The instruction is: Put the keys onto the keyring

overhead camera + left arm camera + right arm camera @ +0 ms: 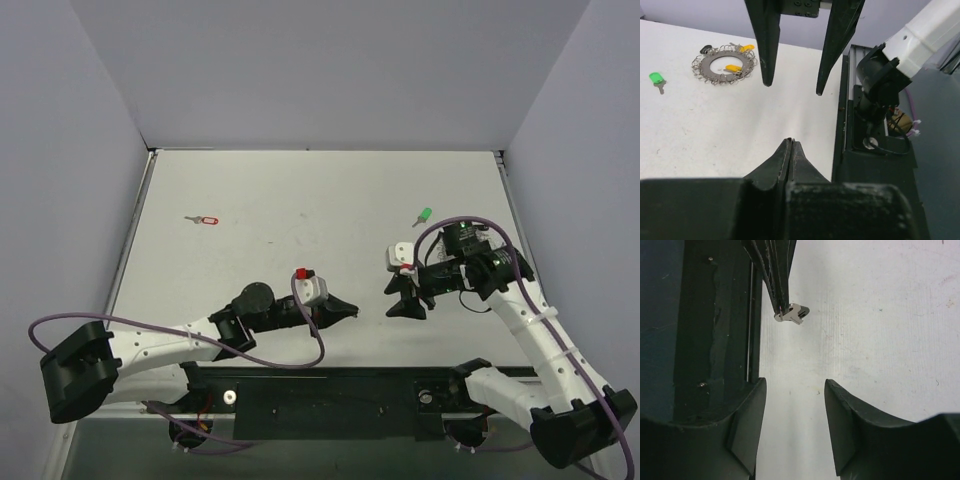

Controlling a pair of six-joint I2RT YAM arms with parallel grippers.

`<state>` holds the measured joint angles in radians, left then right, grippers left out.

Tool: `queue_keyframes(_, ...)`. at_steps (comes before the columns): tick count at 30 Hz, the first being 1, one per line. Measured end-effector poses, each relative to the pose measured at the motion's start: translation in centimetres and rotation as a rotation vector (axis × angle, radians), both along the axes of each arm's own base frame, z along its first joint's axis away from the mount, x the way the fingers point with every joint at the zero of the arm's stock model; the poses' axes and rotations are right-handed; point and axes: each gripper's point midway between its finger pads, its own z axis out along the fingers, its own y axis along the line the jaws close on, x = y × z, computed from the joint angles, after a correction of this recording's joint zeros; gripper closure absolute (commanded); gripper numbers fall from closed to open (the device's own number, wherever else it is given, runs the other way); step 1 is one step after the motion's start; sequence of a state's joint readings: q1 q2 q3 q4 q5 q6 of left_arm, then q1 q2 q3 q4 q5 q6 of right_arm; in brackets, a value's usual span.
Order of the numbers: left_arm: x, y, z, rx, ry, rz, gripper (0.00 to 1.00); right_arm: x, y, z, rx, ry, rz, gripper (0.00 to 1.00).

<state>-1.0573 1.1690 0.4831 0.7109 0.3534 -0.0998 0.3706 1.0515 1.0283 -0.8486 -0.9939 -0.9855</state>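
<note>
My left gripper (352, 309) is shut; in the right wrist view its tips (782, 310) pinch a small silver key (792, 314) well above the table. My right gripper (795, 382) faces it with jaws apart and nothing between them; its fingers (766, 75) hang in front of the left wrist camera. The keyring (725, 62), a spiky silver ring carrying yellow-headed keys, lies flat beyond the right gripper and is hidden under the right arm in the top view. A green-headed key (424, 215) lies behind the right arm, a red-headed key (205, 219) far left.
A black rail (330, 395) runs along the table's near edge, close beside both grippers (845, 125). Grey walls enclose the table on the left, back and right. Purple cables loop over both arms.
</note>
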Motion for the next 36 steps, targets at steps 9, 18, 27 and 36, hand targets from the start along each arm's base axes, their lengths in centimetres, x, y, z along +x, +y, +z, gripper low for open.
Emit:
queue_keyframes(9,-1.6,1.1,2.0,-0.142,0.068,0.092,1.0,-2.0,-0.6,1.1,0.153,0.079,-0.093,0.66)
queue_keyframes(18,-0.7,-1.0,-0.1,-0.134,0.143,0.149,1.0,-2.5,0.4,0.8,0.159,0.162,-0.064,0.67)
queue_keyframes(27,-1.1,-3.1,0.4,-0.151,0.158,0.124,1.0,-2.7,0.5,0.5,0.158,0.159,-0.048,0.68)
queue_keyframes(36,-1.7,-3.3,0.5,-0.157,0.159,0.119,1.0,-3.3,0.6,0.1,0.158,0.16,-0.012,0.72)
